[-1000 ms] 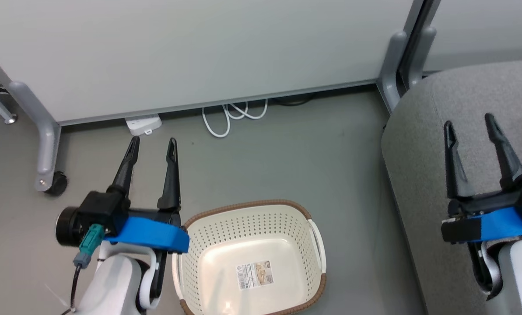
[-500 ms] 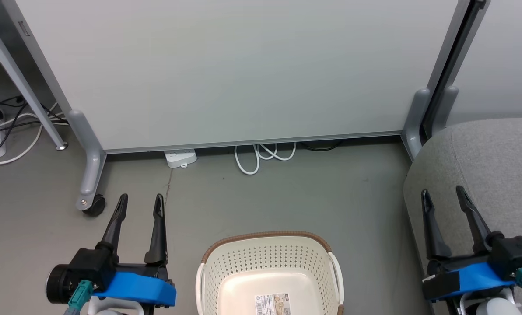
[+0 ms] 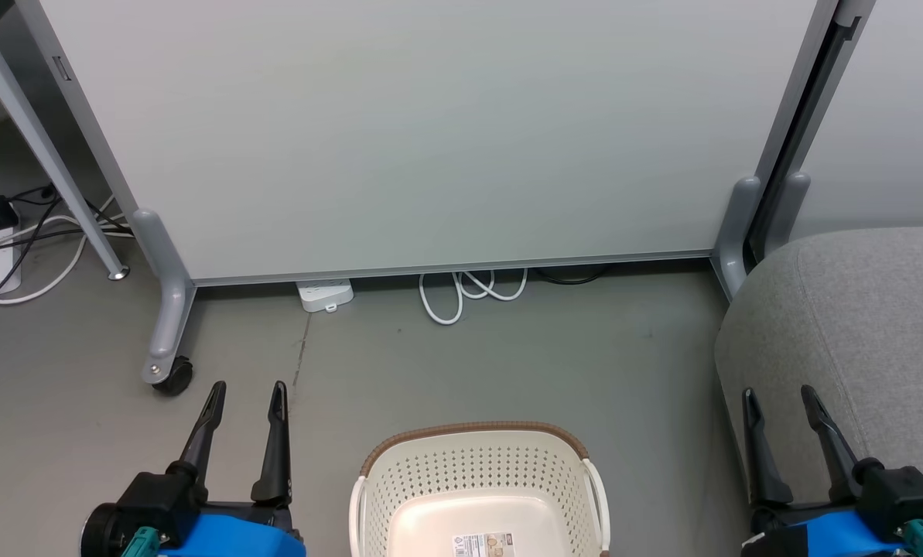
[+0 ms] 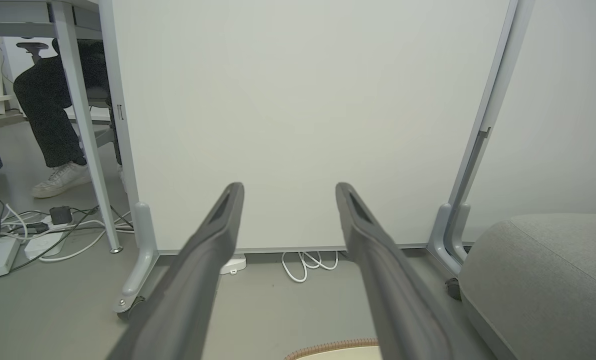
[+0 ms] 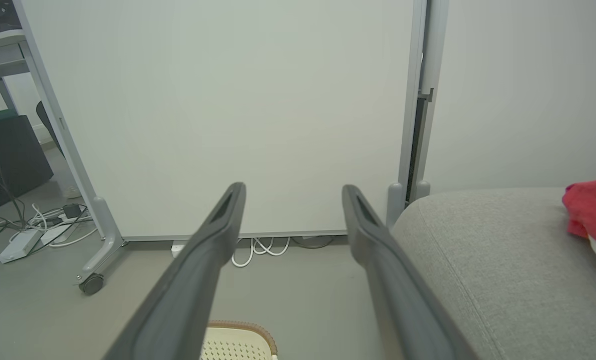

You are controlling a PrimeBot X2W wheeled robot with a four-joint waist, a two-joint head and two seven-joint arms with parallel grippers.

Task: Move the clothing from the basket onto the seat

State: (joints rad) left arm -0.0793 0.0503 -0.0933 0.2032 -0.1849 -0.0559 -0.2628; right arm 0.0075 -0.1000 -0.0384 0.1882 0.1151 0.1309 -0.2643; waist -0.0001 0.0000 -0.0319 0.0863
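The cream perforated basket (image 3: 476, 480) with a brown rim stands on the floor at the bottom centre of the head view; its inside holds a paper label and no fabric. Red clothing (image 5: 590, 210) with white trim lies on the grey seat (image 5: 497, 265) at the right edge of the right wrist view. The seat (image 3: 856, 325) fills the right side of the head view. My left gripper (image 3: 246, 391) is open, left of the basket, above bare floor. My right gripper (image 3: 778, 396) is open over the seat's left edge. Both hold nothing.
A white partition panel (image 3: 430, 131) on grey wheeled feet (image 3: 169, 371) closes off the back. A power strip (image 3: 324, 294) and coiled white cable (image 3: 469, 290) lie at its base. More cables lie at far left (image 3: 12, 247). A person's legs (image 4: 53, 125) show behind a desk.
The head camera has tilted up, so the basket, both grippers and the seat have slid down the picture. Both grippers stay open.
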